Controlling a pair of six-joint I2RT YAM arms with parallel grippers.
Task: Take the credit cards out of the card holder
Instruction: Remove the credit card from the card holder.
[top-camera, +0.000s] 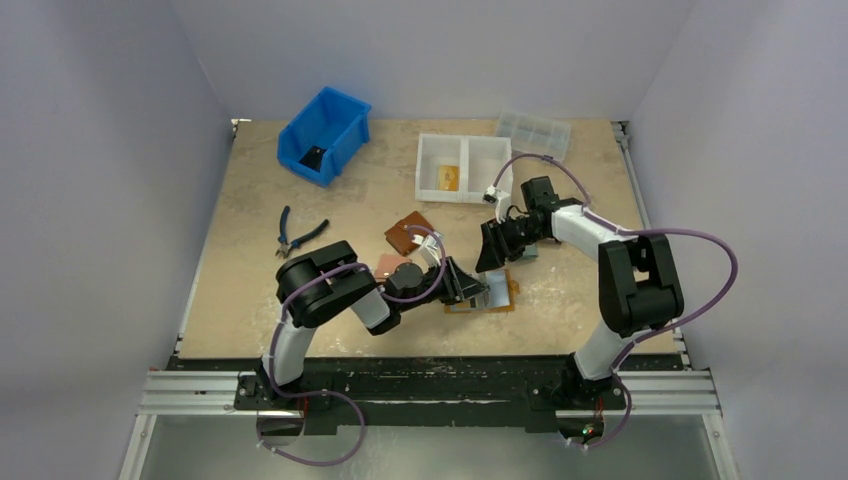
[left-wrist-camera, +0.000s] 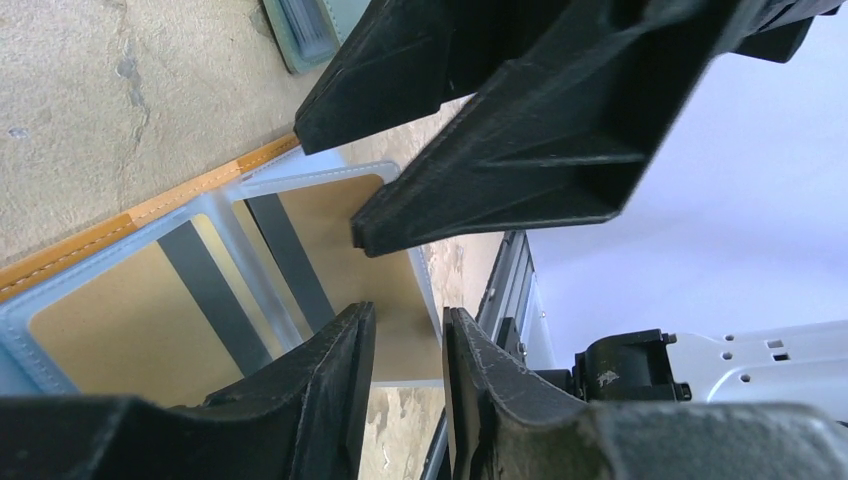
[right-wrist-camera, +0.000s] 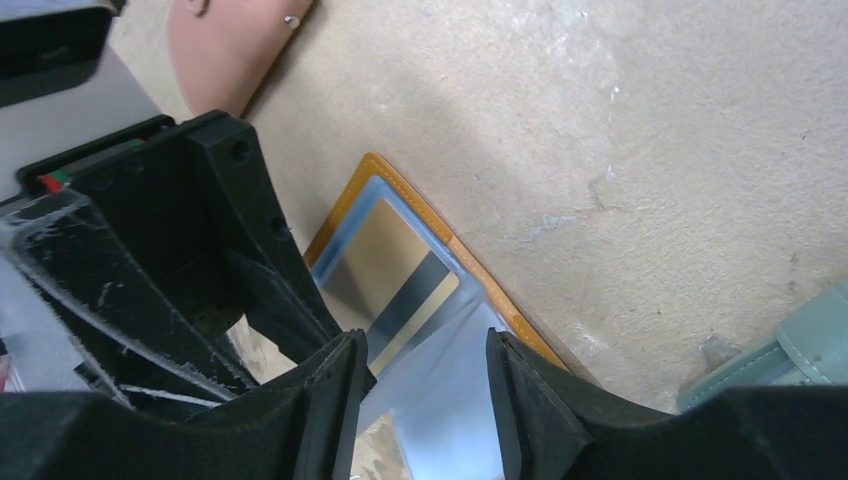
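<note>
The beige table (top-camera: 250, 290) carries a blue bin (top-camera: 340, 110), white tray (top-camera: 465, 140), probable pliers (top-camera: 300, 235), brown wallet (top-camera: 408, 236) and card holder (top-camera: 510, 290).

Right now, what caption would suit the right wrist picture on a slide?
Right gripper poised open over the unfolded card holder, a dark-striped gold card visible in its clear sleeve.

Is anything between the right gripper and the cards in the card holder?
Only the clear plastic sleeve: the striped card lies inside it in the card holder. The right gripper is open over it; nothing else visible stands between them.
</note>
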